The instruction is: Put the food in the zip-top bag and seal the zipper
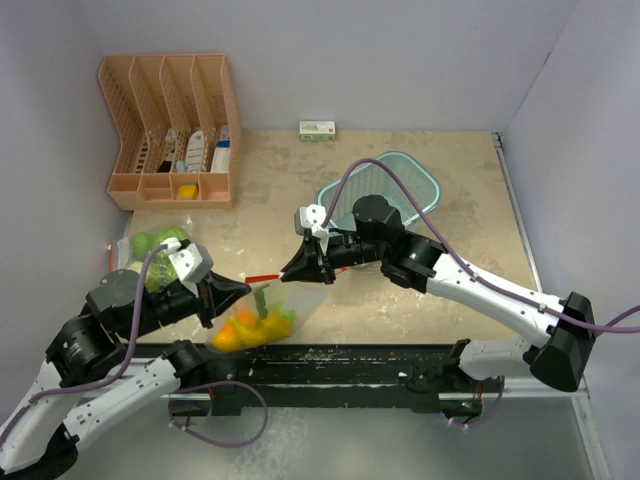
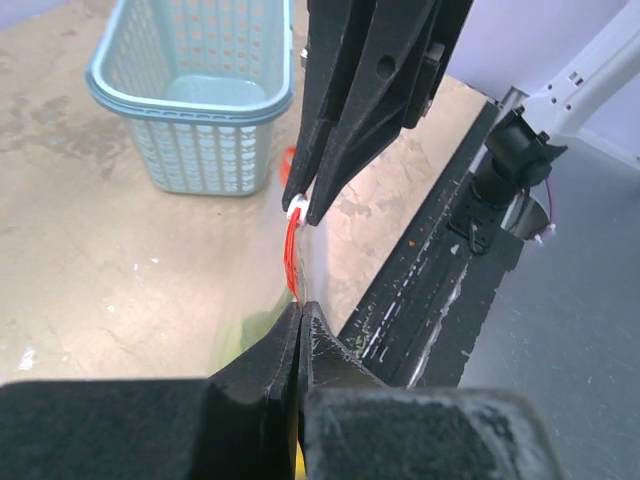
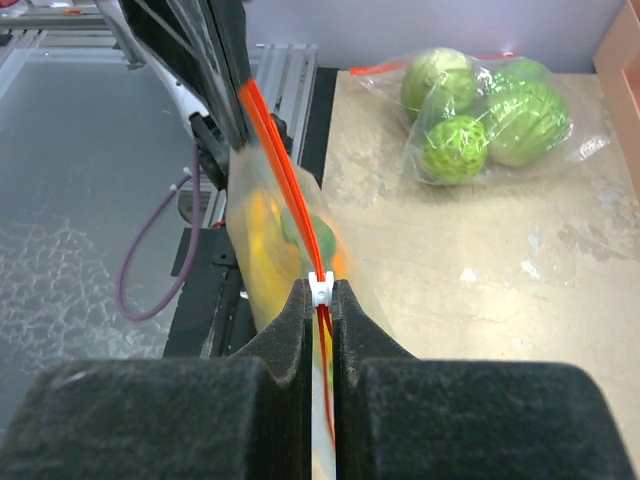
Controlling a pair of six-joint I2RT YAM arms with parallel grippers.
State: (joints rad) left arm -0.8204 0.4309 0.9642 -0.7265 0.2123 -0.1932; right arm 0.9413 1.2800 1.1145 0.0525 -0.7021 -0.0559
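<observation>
Zip-top bag (image 1: 262,322) strung between both arms, over near edge of table (image 1: 270,180). Clear plastic, red-orange zipper (image 3: 278,150) running along top. Inside: orange and yellow fruits (image 1: 245,325), thin green chili (image 1: 262,298). Left pincer (image 2: 300,318) clamped on zipper end. Right pincer (image 3: 320,292) pinched tight on white slider (image 2: 297,208). Pale-green cabbages (image 3: 520,120) sit in second bag (image 3: 575,135), lying on table's left side.

the tan table (image 1: 270,190) carries a peach organizer (image 1: 170,130), a teal basket (image 2: 200,150), a small box (image 1: 317,130) and a bag of green produce (image 3: 470,120).
</observation>
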